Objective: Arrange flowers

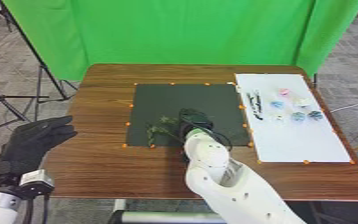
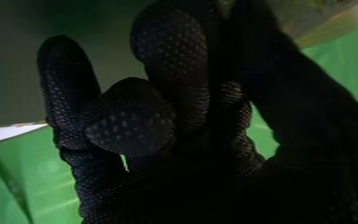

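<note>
Black glove fabric covers the robot's right hand point(image 1: 196, 119), which is low over the dark mat point(image 1: 162, 95), nearer the mat's right edge than its left. It is nearly closed, but whether it has hold of a stem, I cannot tell. Just beside it, towards the mat's near left corner, are leafy green sprigs point(image 1: 161, 131), thin and branching. Right of the mat, a white sheet point(image 1: 291, 145) carries small flower heads point(image 1: 298, 116), loosely grouped in the half towards its far right corner; a pink flower head point(image 1: 284, 92) is nearest the far edge, with blue and white ones closer in. Slender black pieces point(image 1: 257, 104), too small to identify, line the sheet's left edge. Both surfaces are on the brown wooden table point(image 1: 291, 182). At the table's left edge, the left hand point(image 1: 42, 140) is open and relaxed, holding nothing. The step in hand seems to be placing greenery as a base for the arrangement. The next move probably calls for settling the sprigs gently, then lifting clear without snagging them, before turning to the flower heads.
</note>
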